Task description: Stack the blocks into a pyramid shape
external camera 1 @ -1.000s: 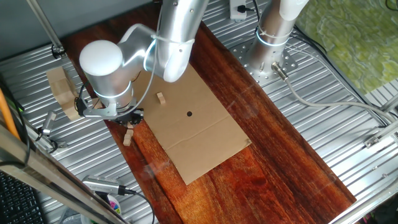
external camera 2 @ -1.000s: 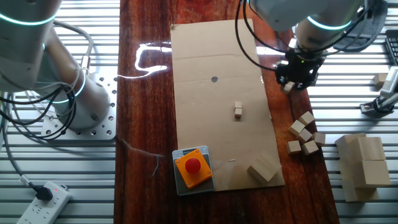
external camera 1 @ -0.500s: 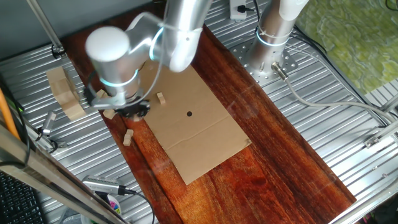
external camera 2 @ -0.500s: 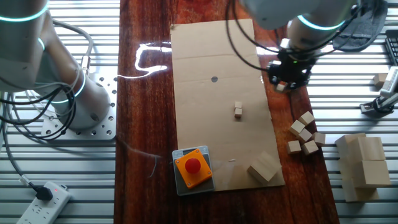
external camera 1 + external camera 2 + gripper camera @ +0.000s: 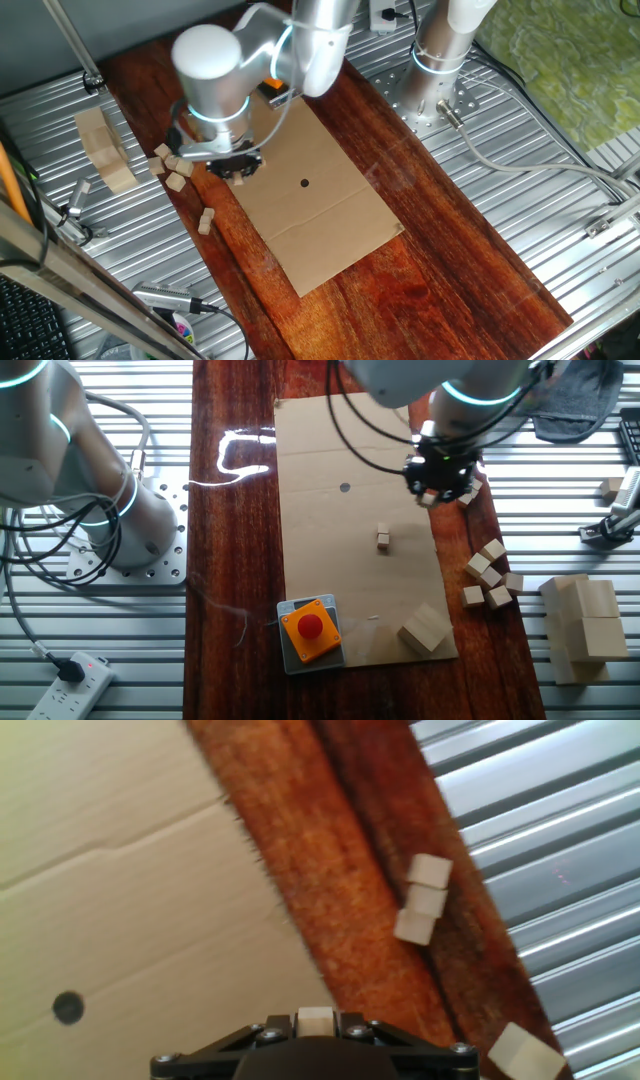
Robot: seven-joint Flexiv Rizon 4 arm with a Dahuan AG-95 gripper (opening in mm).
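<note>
Gripping one small block (image 5: 316, 1017) between closed fingers, the gripper (image 5: 437, 478) hangs over the cardboard sheet's (image 5: 340, 540) edge. Two small blocks wait together mid-sheet; loose ones (image 5: 490, 573) lie in clusters. Releasing off-centre could likely topple both cubes.

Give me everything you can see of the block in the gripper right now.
The held block is a small pale cube of bare wood. In the hand view only its end face shows, pinched between the two dark fingers of the gripper. It hangs above the cardboard sheet, near the edge beside the wood tabletop, and nothing but the fingers touches it. In the fixed views it shows just below the gripper's fingers.
</note>
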